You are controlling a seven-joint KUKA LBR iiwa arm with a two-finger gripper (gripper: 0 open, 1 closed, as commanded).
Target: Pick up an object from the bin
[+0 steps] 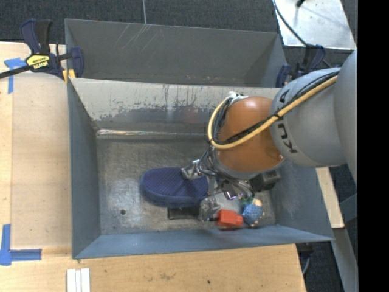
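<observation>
From where I stand the gripper (pixel 209 192) is low in the bin (pixel 85 181), at the right end of a dark blue thing (pixel 169 186) that looks like a soft slipper, though it could be a cloth pouch. Whether the gripper is open or shut, or has anything in it, I cannot tell; the orange wrist cover (pixel 246 132) hangs over it. The blue thing lies mid-floor toward the near wall. I'd guess it is light, limp and not fragile, so a pinch on its raised right edge should hold better than one on the rounded toe. Just beside it are a flat black piece (pixel 182 212), a red block (pixel 230 219) and a small blue-green toy (pixel 252 210), crowded against the near wall. The left floor and the space above are open, so straight up is safest.
</observation>
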